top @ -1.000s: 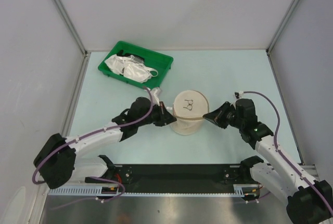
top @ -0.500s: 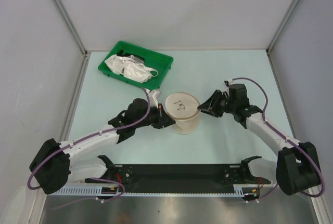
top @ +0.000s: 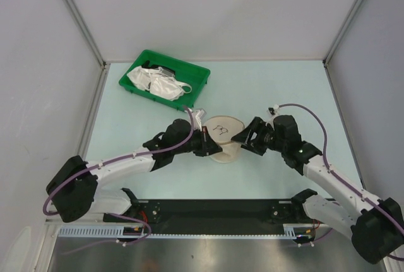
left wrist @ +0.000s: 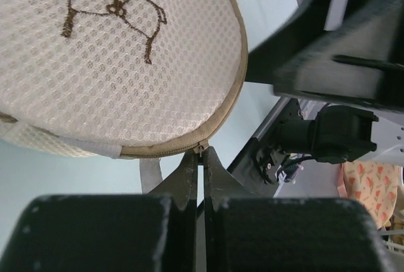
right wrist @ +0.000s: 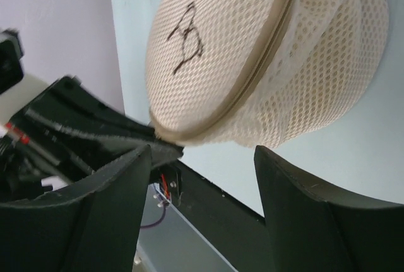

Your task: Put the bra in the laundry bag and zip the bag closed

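Note:
The laundry bag (top: pixel 226 134) is a round beige mesh case with a dark bra drawing, standing tilted at the table's middle. Its zip runs round the rim. My left gripper (top: pixel 212 145) is at the bag's left side, shut on the small zip pull (left wrist: pixel 201 148) at the rim of the laundry bag (left wrist: pixel 126 64). My right gripper (top: pixel 242 138) is at the bag's right side, open. In the right wrist view its fingers stand wide apart just short of the laundry bag (right wrist: pixel 271 57), touching nothing. White bras are in view in the green tray.
A green plastic tray (top: pixel 197 74) with shiny white bras (top: pixel 154 81) sits at the back left. Grey walls close in the table on three sides. The black base rail (top: pixel 214 211) runs along the near edge.
My right gripper has opened and let go of the bag's rim, ending close to the bag's right side. The left gripper has stayed shut on the zip pull and shifted slightly right.

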You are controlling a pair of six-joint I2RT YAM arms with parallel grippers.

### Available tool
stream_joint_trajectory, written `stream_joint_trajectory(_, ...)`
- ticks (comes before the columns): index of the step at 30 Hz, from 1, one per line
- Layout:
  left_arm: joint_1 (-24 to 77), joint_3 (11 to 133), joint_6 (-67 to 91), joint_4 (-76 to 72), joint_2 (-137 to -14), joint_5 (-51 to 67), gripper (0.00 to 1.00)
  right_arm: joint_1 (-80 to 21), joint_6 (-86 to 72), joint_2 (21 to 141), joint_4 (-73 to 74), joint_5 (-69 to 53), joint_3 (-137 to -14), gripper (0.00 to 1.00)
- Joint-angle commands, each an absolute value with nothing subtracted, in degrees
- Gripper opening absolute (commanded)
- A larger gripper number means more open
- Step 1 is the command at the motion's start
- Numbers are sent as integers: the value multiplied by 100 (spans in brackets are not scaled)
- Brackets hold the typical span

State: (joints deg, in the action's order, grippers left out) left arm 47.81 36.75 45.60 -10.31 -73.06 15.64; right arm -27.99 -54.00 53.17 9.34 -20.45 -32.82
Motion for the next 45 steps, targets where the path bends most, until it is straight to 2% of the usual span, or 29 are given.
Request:
stream_joint_trajectory(1,4948,3902,4649,-1327,-7295,1512,0,-2909,-5730,5888,299,-1899,-3366,66)
stream_joint_trajectory(3,5010,3876,4641,-1327,-7260,1477,0,-2944,-5757,6072,107,-1898,-3393,64)
stream_joint_trajectory(5,5027,3858,4632,-1292,-7251,1476,0,-2936,-5783,6214,44,-1820,-3366,52)
stream_joint_trajectory(6,5027,3858,4597,-1222,-7260,1450,0,-2918,-5766,6231,53,-1776,-3358,44)
stream_joint_trajectory(7,5010,3858,4553,-1100,-7242,1407,0,-2883,-5748,6240,44,-1749,-3357,26)
stream_joint_trajectory(8,4879,3824,4535,-959,-7173,1371,0,-2770,-5687,6232,79,-1793,-3340,21)
stream_joint_trajectory(9,4756,3580,4587,-1002,-7102,1423,0,-2682,-5643,6223,131,-1845,-3322,10)
stream_joint_trajectory(12,3992,3096,4649,-932,-6795,1652,0,-2304,-5450,6039,325,-2056,-3200,2)
stream_joint_trajectory(15,3385,3189,4281,-292,-6706,1618,0,-2066,-5230,5897,378,-2354,-3155,2)
stream_joint_trajectory(18,3340,3471,3841,158,-6593,1520,8,-2083,-4976,6055,544,-2531,-3295,8)
stream_joint_trajectory(20,3349,3629,3745,403,-6487,1363,22,-2074,-4879,6047,746,-2540,-3375,13)
stream_joint_trajectory(21,3357,3682,3692,500,-6356,1293,28,-2066,-4756,5995,834,-2497,-3384,30)
stream_joint_trajectory(22,3401,3726,3657,745,-6250,1196,38,-2065,-4677,5942,974,-2435,-3445,43)
stream_joint_trajectory(23,3454,3787,3561,860,-6119,1082,41,-2065,-4606,5881,1367,-2321,-3471,56)
stream_joint_trajectory(24,3515,3788,3516,957,-5813,820,44,-2083,-4431,5715,1571,-2103,-3524,75)
stream_joint_trajectory(25,3672,3779,3463,1123,-5627,704,50,-2083,-4343,5643,2043,-1970,-3611,83)
stream_joint_trajectory(26,3752,3710,3454,1203,-5460,573,53,-2074,-4255,5556,2283,-1830,-3673,99)
stream_joint_trajectory(27,3823,3657,3463,1248,-5093,467,57,-2092,-4115,5381,2494,-1541,-3709,100)
stream_joint_trajectory(28,3980,3587,3524,1257,-4932,466,80,-2092,-4078,5240,2862,-1390,-3726,100)
stream_joint_trajectory(30,4200,3271,3621,1100,-4528,536,98,-2188,-4026,4811,3128,-907,-3727,100)
stream_joint_trajectory(37,4579,1909,4331,308,-2490,905,99,-2926,-4403,3580,3744,200,-3367,100)
stream_joint_trajectory(38,4579,1594,4403,273,-1896,897,99,-3022,-4525,3455,3727,324,-3262,100)
stream_joint_trajectory(45,4579,669,4808,431,577,598,100,-3059,-4781,2330,3218,352,-2172,100)
